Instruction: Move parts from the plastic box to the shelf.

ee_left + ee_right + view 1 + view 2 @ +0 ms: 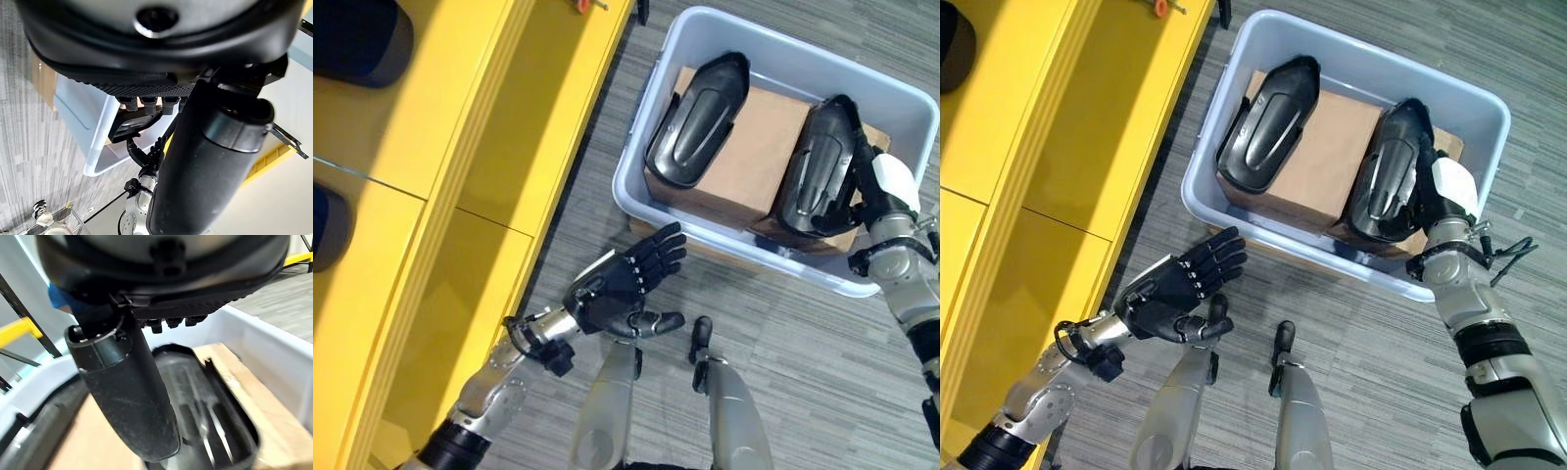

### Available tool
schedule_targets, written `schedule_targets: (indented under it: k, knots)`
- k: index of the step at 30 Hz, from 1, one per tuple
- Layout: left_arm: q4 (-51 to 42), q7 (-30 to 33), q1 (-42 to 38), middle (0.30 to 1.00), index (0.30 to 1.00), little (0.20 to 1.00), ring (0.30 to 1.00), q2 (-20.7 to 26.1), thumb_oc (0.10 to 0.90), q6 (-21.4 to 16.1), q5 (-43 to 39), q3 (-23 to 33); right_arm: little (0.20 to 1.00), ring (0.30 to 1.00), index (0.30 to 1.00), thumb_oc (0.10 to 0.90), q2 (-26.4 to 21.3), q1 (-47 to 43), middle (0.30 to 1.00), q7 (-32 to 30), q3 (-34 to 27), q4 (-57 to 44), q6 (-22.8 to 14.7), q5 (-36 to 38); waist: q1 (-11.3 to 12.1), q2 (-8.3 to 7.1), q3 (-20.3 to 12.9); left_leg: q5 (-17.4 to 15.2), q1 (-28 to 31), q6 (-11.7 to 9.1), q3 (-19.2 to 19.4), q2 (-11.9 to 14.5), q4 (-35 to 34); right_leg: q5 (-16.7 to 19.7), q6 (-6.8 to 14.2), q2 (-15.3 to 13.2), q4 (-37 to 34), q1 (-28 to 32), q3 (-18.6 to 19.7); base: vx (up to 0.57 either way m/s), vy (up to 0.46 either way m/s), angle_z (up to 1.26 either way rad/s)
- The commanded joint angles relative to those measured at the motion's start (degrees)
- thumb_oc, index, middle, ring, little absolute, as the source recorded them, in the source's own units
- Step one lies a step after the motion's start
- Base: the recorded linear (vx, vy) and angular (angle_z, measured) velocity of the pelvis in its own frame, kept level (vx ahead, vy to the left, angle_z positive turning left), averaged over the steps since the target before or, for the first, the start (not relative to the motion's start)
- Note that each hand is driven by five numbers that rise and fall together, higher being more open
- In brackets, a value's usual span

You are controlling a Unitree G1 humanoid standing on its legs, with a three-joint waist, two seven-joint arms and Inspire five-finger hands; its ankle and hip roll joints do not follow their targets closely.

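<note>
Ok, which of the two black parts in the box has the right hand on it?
The black part on the robot's right, at the box's right end: the right hand is at its edge. The other black part lies untouched; the left hand hangs open outside.

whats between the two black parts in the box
Bare brown cardboard lies between the left part and the right part, seen in both eye views.

Open carpet (783, 333) between yellow shelf (460, 196) and plastic box (636, 186).

Workshop: yellow shelf (431, 196), parts bin (783, 59)
</note>
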Motion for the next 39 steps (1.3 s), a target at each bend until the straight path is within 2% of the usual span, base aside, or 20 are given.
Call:
schedule_targets:
  k: [1,5,12,21,28,33,39]
  knots:
    - [-8.20,-3.68,-0.60,1.000,1.000,1.000,1.000,-1.46,0.900,-4.62,-4.94,0.78,1.000,1.000,1.000,0.900,-5.48,-3.86,1.000,-6.31,-3.75,-5.77,-4.09,-4.25,-0.35,1.03,-1.45,-5.69,5.62,0.85,4.45,-0.71,-3.57,-4.33,-0.25,1.38,3.69,3.43,-1.66,-0.02,0.024,-0.09]
    - [-8.09,-3.57,-1.07,1.000,1.000,1.000,1.000,-2.09,0.900,-4.53,-5.28,1.15,1.000,1.000,1.000,0.900,-4.13,-1.12,1.000,-5.78,-5.60,-12.77,-3.96,-5.58,-1.18,0.59,-1.70,-5.91,6.92,0.77,4.72,-0.68,-4.14,-3.97,-0.03,1.42,2.19,4.67,-1.06,-0.02,0.013,-0.01]
    - [-8.05,-4.34,-1.25,1.000,1.000,1.000,1.000,-2.89,0.900,-4.89,-4.52,0.80,1.000,1.000,1.000,0.900,-1.69,2.99,1.000,-3.40,-5.78,-17.91,-3.19,-6.45,-1.92,0.66,-2.02,-5.84,7.10,0.69,5.03,-0.46,-4.33,-3.96,-0.05,1.25,1.89,4.86,-0.76,0.00,0.000,0.00]
    - [-6.88,-3.73,-3.33,1.000,1.000,1.000,1.000,-4.16,0.900,-5.49,-4.42,-0.32,1.000,1.000,1.000,0.900,1.28,2.96,1.000,-2.38,-3.77,-15.56,-1.61,-7.11,-2.30,1.58,-1.45,-5.37,6.13,0.61,5.15,-0.71,-4.17,-4.62,-0.55,1.32,3.18,3.56,-0.84,-0.01,0.003,-0.01]
    - [-6.41,-4.65,-4.12,1.000,1.000,1.000,1.000,-5.12,0.900,-3.94,-5.76,-0.87,1.000,1.000,1.000,0.900,1.86,1.41,1.000,-2.14,-2.34,-12.70,-1.65,-6.19,-2.38,2.35,-1.45,-4.94,4.71,0.48,5.22,-0.86,-4.26,-5.19,-0.87,1.28,4.71,1.48,-1.02,-0.02,0.013,-0.02]
    - [-6.58,-4.46,-4.41,1.000,1.000,1.000,1.000,-5.49,0.900,-4.27,-5.43,-1.37,1.000,1.000,1.000,0.900,1.91,0.24,1.000,-2.64,-1.61,-11.80,-1.69,-8.79,-2.38,2.76,-1.45,-4.68,4.33,0.50,5.26,-0.96,-4.53,-5.37,-0.97,1.30,5.34,0.65,-1.06,0.00,0.003,-0.02]
    - [-6.07,-5.13,-5.01,1.000,1.000,1.000,1.000,-5.46,0.900,-4.22,-6.72,-1.84,1.000,1.000,1.000,0.900,1.13,-2.67,1.000,-5.11,0.23,-9.08,0.33,-14.49,-2.32,3.48,-1.45,-4.57,3.30,0.36,5.43,-1.18,-3.91,-5.83,-1.19,1.16,6.62,-0.63,-1.21,0.00,0.000,0.00]
